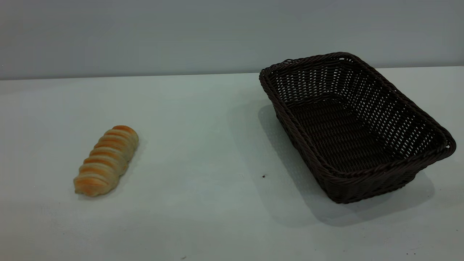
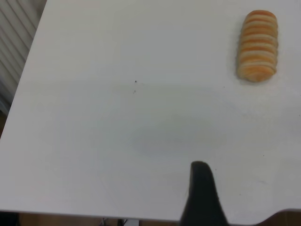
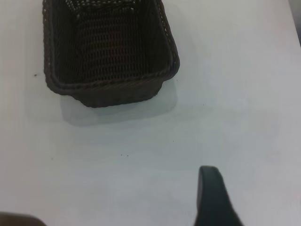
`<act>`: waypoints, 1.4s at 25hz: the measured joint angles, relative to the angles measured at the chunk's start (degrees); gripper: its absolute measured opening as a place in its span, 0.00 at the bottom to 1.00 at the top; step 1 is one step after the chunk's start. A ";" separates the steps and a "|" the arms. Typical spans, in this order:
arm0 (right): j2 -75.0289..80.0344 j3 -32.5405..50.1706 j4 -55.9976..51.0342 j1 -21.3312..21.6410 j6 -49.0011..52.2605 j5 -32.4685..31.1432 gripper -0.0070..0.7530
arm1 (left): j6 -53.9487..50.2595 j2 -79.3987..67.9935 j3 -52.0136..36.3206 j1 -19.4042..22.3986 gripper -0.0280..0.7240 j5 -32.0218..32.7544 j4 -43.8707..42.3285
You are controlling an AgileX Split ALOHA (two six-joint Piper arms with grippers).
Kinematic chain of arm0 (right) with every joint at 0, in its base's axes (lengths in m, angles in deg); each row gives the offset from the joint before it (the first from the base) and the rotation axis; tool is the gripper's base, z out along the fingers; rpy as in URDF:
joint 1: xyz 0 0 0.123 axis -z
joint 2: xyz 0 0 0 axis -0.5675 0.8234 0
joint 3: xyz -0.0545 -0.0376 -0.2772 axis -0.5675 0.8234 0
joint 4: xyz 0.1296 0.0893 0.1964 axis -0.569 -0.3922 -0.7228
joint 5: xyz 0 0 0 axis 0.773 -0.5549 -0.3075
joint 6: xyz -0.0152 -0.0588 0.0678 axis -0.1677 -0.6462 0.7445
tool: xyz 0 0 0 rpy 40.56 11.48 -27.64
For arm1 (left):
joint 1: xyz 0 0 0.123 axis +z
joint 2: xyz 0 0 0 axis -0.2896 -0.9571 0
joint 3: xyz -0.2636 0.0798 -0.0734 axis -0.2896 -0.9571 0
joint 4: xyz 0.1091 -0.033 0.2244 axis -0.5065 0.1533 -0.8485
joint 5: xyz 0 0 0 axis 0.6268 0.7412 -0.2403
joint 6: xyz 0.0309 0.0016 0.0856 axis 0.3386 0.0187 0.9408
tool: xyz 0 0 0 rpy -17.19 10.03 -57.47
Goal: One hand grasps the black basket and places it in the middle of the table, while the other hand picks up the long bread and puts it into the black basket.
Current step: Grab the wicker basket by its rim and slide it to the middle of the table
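The black basket (image 1: pixel 353 125) is a large dark woven wicker basket standing empty on the right half of the table (image 1: pixel 203 145), set at a slant. It also shows in the right wrist view (image 3: pixel 108 52). The long bread (image 1: pixel 107 160), golden-orange with pale stripes, lies on the left half of the table, well apart from the basket. It also shows in the left wrist view (image 2: pixel 257 45). Neither arm shows in the exterior view. A dark part of my left gripper (image 2: pixel 202 197) hangs above bare table, far from the bread. A dark part of my right gripper (image 3: pixel 212 197) hangs above bare table, short of the basket.
The table's far edge meets a plain grey wall (image 1: pixel 145 36). A tiny dark speck (image 1: pixel 263 176) lies between bread and basket. The table's side edge (image 2: pixel 21 89) shows in the left wrist view, and another edge (image 3: pixel 294 19) in the right wrist view.
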 joint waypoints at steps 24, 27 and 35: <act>10.66 -3.61 -2.16 0.00 0.81 8.92 0.67 | 1.24 -13.07 5.70 0.00 0.79 -8.32 0.17; 21.97 -5.88 -4.35 0.00 2.59 14.92 0.71 | 4.68 -24.03 10.51 0.00 0.79 -15.89 1.69; 50.82 -9.31 -18.95 0.00 -1.47 23.37 0.73 | 11.26 -43.27 20.88 0.00 0.79 -21.78 8.45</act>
